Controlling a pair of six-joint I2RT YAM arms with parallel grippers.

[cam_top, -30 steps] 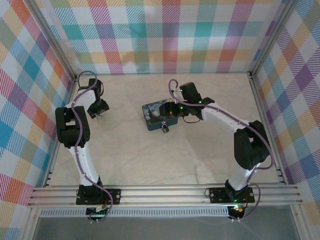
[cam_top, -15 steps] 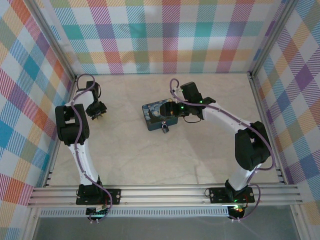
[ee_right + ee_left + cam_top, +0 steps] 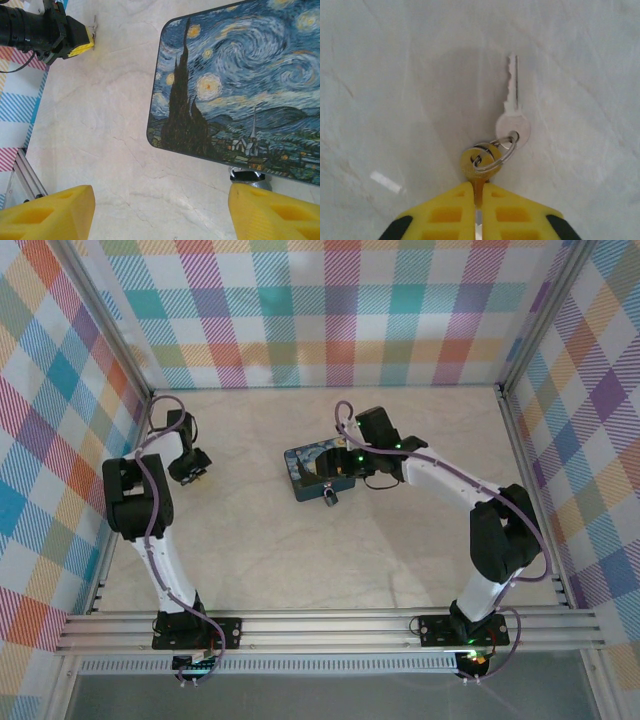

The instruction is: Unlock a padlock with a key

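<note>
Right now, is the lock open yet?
Not yet. Done: the left pincer is shut on a gold key, with a silver key on its ring. In hand: that pincer is well apart from the padlock, which lies at the near edge of the tin; the right pincer is open near the tin. Left: bring a key over, push it in and turn it.

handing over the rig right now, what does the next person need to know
Left claw: shut on the brass key, with a silver key on the same ring.
Right claw: open, at the blue tin.
Padlock: on the table by the tin's near edge, no claw on it.
Done: key gripped.
Left: bring the key over, steady the padlock, insert, turn.
</note>
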